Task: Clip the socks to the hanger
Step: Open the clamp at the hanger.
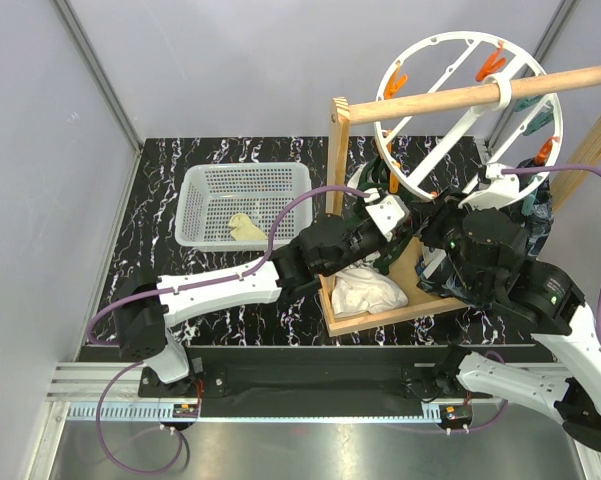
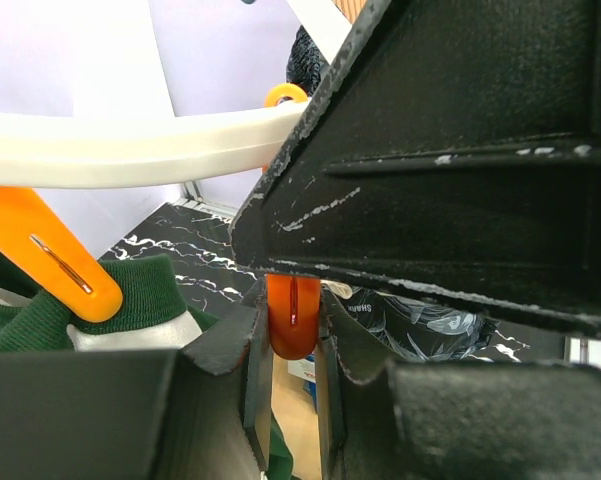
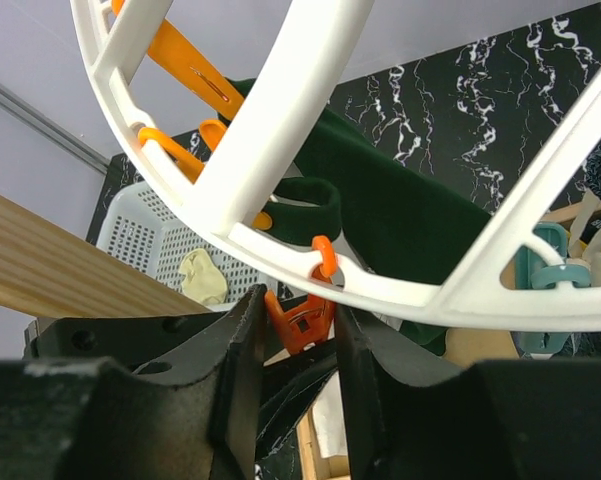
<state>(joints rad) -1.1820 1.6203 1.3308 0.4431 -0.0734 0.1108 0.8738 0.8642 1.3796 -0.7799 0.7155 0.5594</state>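
The hanger [image 1: 467,110], a white spoked ring with orange and teal pegs, hangs on a wooden rod [image 1: 450,98]. One pale yellow sock [image 1: 246,228] lies in the white basket; it also shows in the right wrist view [image 3: 202,277]. My left gripper [image 2: 293,340] is shut on the lower tip of an orange peg [image 2: 293,315] hanging from the ring's rim [image 2: 130,150]. My right gripper [image 3: 300,330] is closing on the same orange peg [image 3: 302,320] at its upper wings, just under the rim [image 3: 380,290]. Both grippers meet under the ring's bottom edge [image 1: 415,215]. Neither holds a sock.
A white mesh basket [image 1: 205,205] stands at the back left. A wooden stand [image 1: 338,150] carries the rod, with a white cloth [image 1: 365,290] on its base. A dark green-and-white garment [image 3: 400,210] hangs from another orange peg. Cream fabric [image 3: 600,255] hangs by a teal peg [image 3: 545,275].
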